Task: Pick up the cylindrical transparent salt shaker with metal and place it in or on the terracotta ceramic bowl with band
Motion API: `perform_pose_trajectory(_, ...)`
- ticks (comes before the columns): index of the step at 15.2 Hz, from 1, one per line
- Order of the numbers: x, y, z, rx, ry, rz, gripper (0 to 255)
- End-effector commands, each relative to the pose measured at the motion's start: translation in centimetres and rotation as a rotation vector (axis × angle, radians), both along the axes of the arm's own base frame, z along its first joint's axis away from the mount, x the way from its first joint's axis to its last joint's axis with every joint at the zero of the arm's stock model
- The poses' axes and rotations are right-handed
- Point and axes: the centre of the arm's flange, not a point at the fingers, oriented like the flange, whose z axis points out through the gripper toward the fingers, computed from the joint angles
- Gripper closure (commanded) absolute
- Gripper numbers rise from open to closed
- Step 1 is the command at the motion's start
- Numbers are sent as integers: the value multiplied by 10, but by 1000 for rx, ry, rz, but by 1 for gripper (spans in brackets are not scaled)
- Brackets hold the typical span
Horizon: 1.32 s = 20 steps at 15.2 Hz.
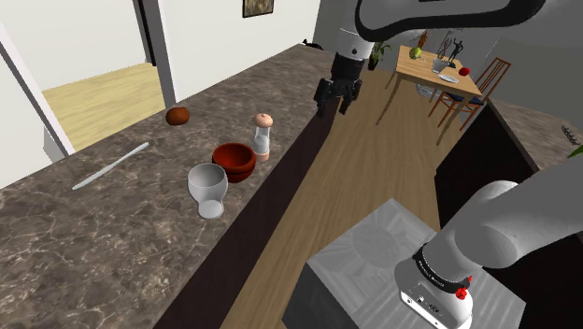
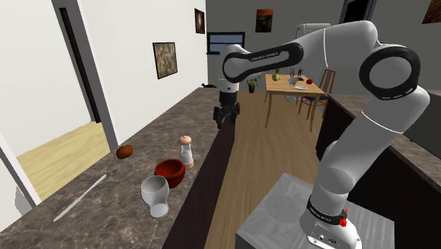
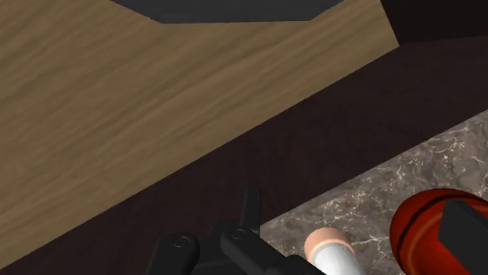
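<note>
The salt shaker [image 1: 263, 135] is a pale cylinder with a pinkish rounded cap, upright on the dark marbled counter [image 1: 112, 243] near its front edge. Right beside it, on the shoulder view's left, sits the reddish-brown bowl [image 1: 234, 161]. My black gripper [image 1: 336, 99] hangs open in the air beyond the counter's edge, above and to the right of the shaker, holding nothing. The second exterior view has the shaker [image 2: 186, 151], the bowl [image 2: 169, 172] and the gripper [image 2: 226, 117] higher up behind them. In the wrist view the shaker's cap [image 3: 324, 246] and the bowl [image 3: 422, 230] lie at the lower right.
A grey goblet [image 1: 207, 189] stands just in front of the bowl. A brown round object [image 1: 178, 116] and a long grey utensil [image 1: 110, 165] lie farther in on the counter. Wooden floor runs beside the counter; my stand [image 1: 374, 262] is at the lower right.
</note>
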Motion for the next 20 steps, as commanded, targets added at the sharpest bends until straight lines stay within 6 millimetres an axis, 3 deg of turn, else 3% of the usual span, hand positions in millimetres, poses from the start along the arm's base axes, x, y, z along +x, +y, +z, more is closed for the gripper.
perform_pose_trajectory(1, 23, 8, -13, -1, 3, -2, 0)
perform_pose_trajectory(17, 208, 79, -89, -8, 22, -15, 0)
perform_pose_trajectory(20, 208, 80, -105, -8, 22, -15, 0)
